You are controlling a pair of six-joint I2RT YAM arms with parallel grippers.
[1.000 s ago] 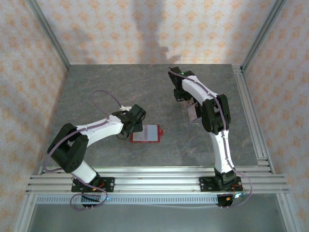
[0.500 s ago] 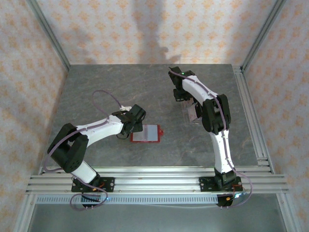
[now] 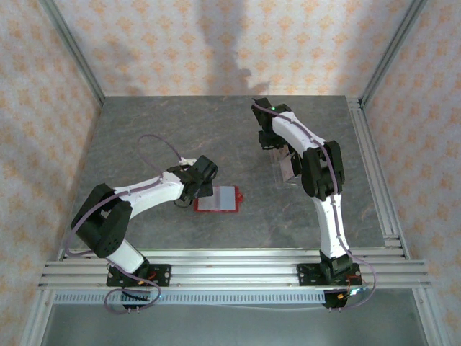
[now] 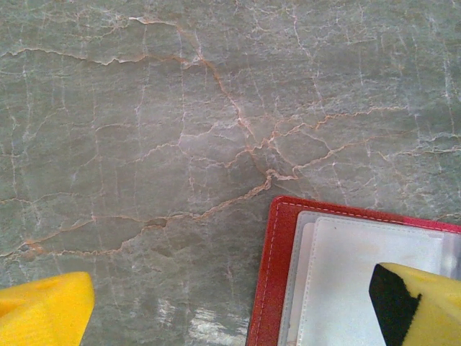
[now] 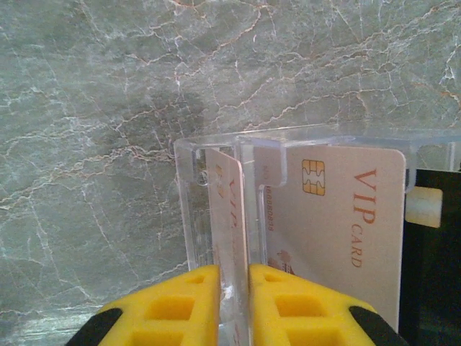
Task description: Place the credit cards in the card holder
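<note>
Both arms unmoved: left hand [image 4: 227, 292] spread over card holder [image 4: 274, 274], right hand [image 5: 234, 277] part open around credit card [image 5: 227, 209].

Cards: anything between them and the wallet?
Nothing lies on the table between them. The cards stand in a clear rack, the right gripper part open around one card. The left gripper hangs open at the wallet, one finger above its lining, possibly blocking insertion.
</note>
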